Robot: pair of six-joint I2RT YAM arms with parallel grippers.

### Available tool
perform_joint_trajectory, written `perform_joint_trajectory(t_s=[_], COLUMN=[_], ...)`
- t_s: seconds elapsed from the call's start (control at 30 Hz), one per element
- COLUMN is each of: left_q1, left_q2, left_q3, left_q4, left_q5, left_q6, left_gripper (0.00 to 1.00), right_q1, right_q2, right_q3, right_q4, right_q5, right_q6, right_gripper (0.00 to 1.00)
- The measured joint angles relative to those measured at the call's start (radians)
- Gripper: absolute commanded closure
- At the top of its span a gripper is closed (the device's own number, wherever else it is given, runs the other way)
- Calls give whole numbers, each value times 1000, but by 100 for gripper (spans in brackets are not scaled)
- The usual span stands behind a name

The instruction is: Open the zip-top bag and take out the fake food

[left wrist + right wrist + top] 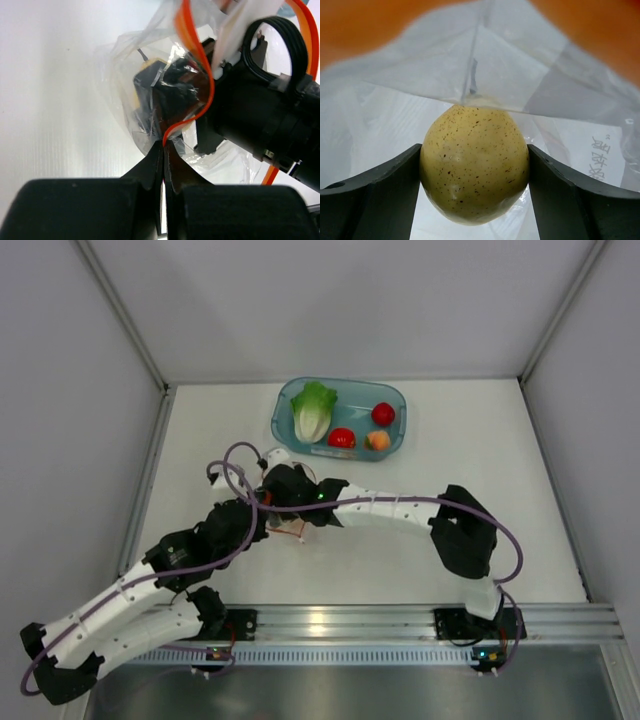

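I see the left gripper (163, 145) pinched shut on the orange strip (206, 75) of the zip-top bag (125, 65), mid-table. The right gripper (474, 167) is inside the mouth, jaws clamping a speckled yellow fruit (470, 145), film draped above it. Behind them the teal bin (355, 398) holds lettuce (312, 412), red pieces (383, 414) and a peach (377, 440).

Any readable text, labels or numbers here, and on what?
Grey printed characters on the small clear crinkly zip-top bag, right wrist view: turned sideways, too blurred to read.
Nothing else legible in any view.
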Motion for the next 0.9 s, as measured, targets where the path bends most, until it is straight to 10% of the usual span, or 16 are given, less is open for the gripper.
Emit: perform_joint_trajectory(t_s=[0.9], left_q1=[-1], left_q2=[-40], left_q3=[34], left_q4=[9], left_q5=[-181], left_q6=[-66], left_gripper=[100], right_q1=[101], right_q2=[-230], right_q3=[-189], right_q4=[-116], right_q5=[-24], right_q6=[-71], right_gripper=[47])
